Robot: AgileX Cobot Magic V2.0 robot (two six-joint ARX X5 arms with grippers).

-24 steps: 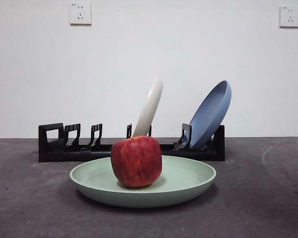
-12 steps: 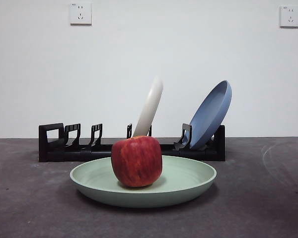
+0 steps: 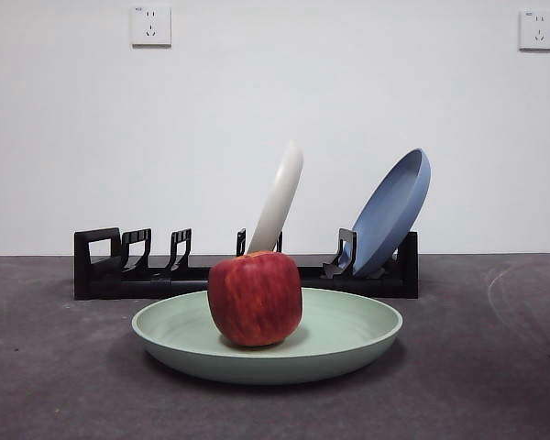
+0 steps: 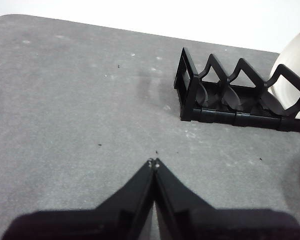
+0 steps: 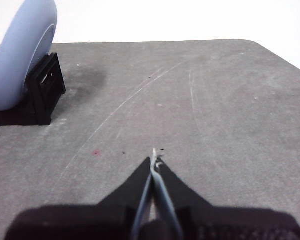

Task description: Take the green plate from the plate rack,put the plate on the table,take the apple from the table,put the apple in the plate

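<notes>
The pale green plate lies flat on the dark grey table in the front view, just in front of the black plate rack. A red apple stands upright in the middle of the plate. Neither arm shows in the front view. My left gripper is shut and empty, above bare table near the handle end of the plate rack. Over bare table beyond the rack's other end, my right gripper is also shut, holding nothing.
A cream-white plate leans in the rack's middle slots and a blue plate leans at its right end. The blue plate and the white plate's edge show in the wrist views. A white wall rises behind the table.
Nothing of the task's things has moved; the whole front picture has only shifted a few pixels to the right.
</notes>
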